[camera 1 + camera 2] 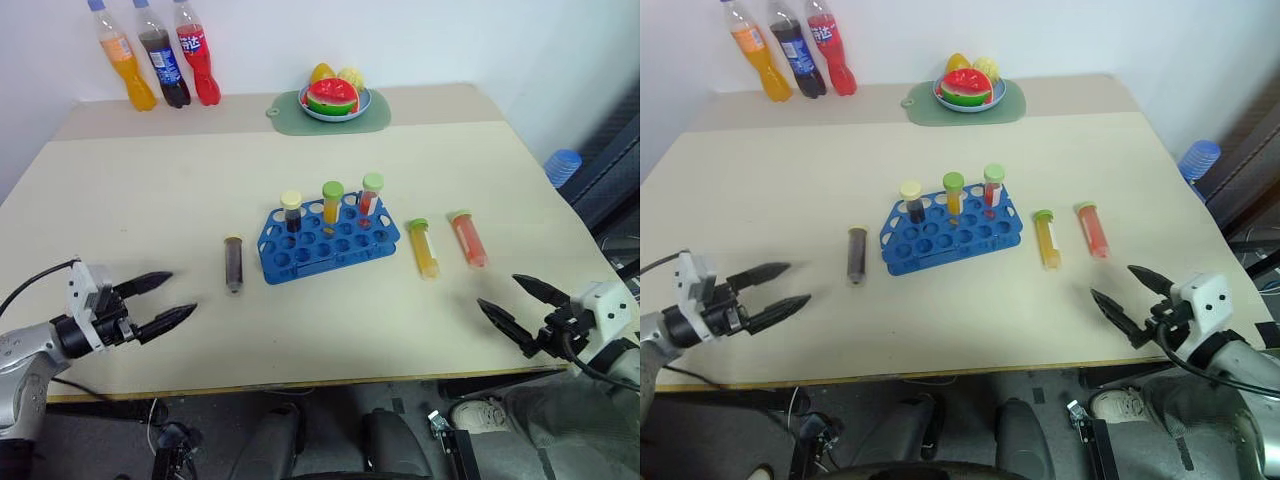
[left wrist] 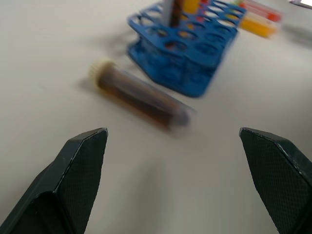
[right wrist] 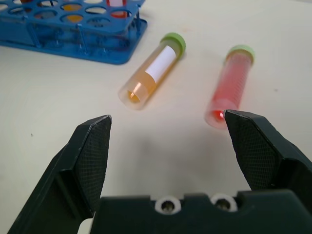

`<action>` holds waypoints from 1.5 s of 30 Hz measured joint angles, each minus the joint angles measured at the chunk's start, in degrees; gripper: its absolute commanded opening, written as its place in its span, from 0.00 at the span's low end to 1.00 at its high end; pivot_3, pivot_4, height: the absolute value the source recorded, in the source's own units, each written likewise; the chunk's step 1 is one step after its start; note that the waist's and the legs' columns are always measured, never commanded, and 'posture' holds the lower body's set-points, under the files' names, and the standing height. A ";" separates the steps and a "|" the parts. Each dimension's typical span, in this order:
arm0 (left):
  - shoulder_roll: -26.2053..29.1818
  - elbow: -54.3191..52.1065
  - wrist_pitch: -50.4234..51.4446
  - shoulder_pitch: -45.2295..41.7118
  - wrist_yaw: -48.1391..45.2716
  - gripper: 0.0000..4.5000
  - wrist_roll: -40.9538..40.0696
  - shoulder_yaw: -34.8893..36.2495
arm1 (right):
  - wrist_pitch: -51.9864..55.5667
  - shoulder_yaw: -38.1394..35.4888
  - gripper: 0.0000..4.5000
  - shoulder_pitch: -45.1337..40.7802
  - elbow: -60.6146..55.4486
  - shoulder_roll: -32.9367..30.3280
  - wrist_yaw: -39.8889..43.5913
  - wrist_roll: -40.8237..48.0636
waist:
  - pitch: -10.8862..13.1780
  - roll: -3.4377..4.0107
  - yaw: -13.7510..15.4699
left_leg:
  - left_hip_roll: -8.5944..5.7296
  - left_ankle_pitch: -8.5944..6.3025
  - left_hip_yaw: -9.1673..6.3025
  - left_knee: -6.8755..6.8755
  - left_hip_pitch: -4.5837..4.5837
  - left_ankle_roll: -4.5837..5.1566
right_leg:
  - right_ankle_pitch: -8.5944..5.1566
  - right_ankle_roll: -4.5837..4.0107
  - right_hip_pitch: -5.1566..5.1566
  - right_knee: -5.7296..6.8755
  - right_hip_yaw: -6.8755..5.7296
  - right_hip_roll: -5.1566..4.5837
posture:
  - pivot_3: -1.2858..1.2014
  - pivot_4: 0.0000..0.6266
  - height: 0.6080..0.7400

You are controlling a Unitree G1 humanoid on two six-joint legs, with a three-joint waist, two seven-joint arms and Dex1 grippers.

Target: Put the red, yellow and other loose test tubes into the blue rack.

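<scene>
Both my grippers are spread wide, empty. The red test tube lies just ahead of my right gripper, long axis pointing away; my left gripper is farther off.

Bare table lies between both wide-open grippers and the loose tubes, so each approach is clear. The dark tube lies alone left of the blue rack; the yellow tube and red tube lie side by side, apart, right of it. Three upright tubes stand spaced apart in the rack's far half.
</scene>
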 measured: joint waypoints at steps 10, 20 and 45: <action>-0.16 -1.90 3.54 -4.79 -0.72 0.99 0.14 -2.02 | 2.06 1.41 0.91 -4.67 0.44 -0.14 -0.02 -0.13 | 0.00 0.00 0.01 | -0.01 0.00 0.01 -0.01 -0.01 0.00 | 0.02 0.04 -0.01 -0.02 -0.01 -0.01 | 0.52 0.24 1.00; -0.99 -7.43 6.20 -7.88 -2.50 0.99 -1.08 -5.64 | 5.53 3.31 0.91 -13.12 4.41 -3.35 0.32 -0.61 | 0.01 0.01 -0.04 | -0.01 0.00 0.02 -0.01 -0.01 0.00 | 0.07 0.13 -0.03 -0.02 -0.01 0.00 | 0.52 0.24 1.00; -3.45 -25.49 11.10 -17.33 3.80 0.99 -0.55 -17.23 | 49.20 39.25 0.91 -83.21 68.35 -3.11 -2.71 -18.01 | 0.16 0.18 -1.70 | -0.05 0.02 0.19 -0.05 -0.40 0.00 | 0.11 0.17 -0.57 0.06 0.02 0.03 | 0.52 0.24 1.00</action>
